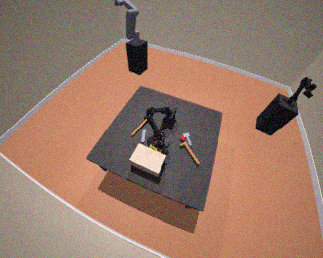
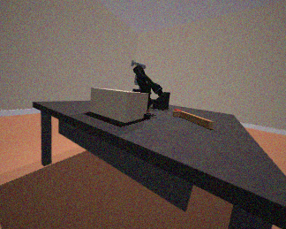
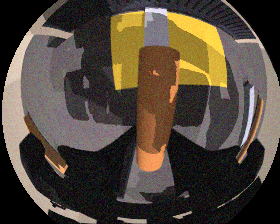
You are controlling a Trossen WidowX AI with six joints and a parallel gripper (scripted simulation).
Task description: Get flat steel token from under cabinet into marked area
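- A wooden-handled tool (image 3: 156, 106) is being pinched in the pincer (image 3: 151, 160), its brown shaft pointing away toward the cabinet (image 1: 148, 160).
- The tool's grey tip (image 3: 155, 30) is being held over the yellow marked area (image 3: 200, 50), just in front of the cabinet's slotted base.
- The token cannot be made out in any view.
- Beside the cabinet on the tabletop (image 1: 198, 180), a grey-headed hammer (image 1: 189, 149) and a wooden stick (image 1: 139, 128) are being left lying.
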